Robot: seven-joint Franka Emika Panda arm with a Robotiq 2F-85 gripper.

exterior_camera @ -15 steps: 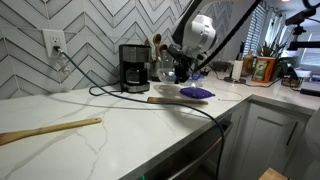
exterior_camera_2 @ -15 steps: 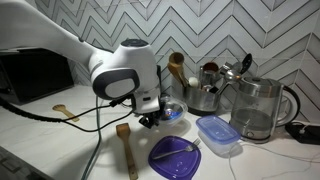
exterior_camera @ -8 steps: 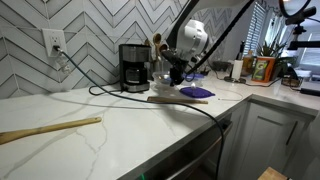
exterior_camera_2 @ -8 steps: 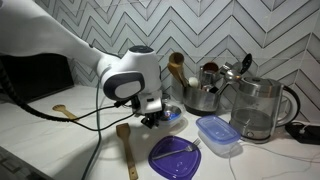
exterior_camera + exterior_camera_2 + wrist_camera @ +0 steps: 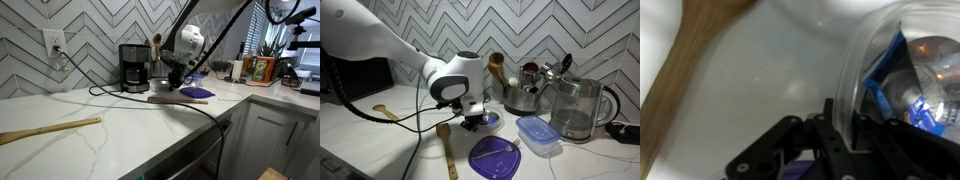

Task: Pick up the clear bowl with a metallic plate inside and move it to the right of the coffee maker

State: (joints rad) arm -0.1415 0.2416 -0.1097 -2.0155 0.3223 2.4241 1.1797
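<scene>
The clear bowl (image 5: 902,70) has a bluish tint and holds a shiny metallic plate and something blue. My gripper (image 5: 840,125) is opening at its rim, one finger inside and one outside. In exterior view 1 the gripper (image 5: 172,80) (image 5: 473,120) is at the bowl (image 5: 491,118), low over the counter, just right of the black coffee maker (image 5: 133,67). I cannot tell whether the bowl touches the counter.
A flat blue-purple disc (image 5: 495,157) (image 5: 195,93) and a wooden spatula (image 5: 446,146) (image 5: 165,99) lie close by. A steel crock of utensils (image 5: 523,96), a clear lidded container (image 5: 538,134) and a glass kettle (image 5: 578,108) stand beyond. A long wooden spoon (image 5: 50,130) lies far off.
My arm has moved down and towards the coffee maker with the bowl still between the fingers.
</scene>
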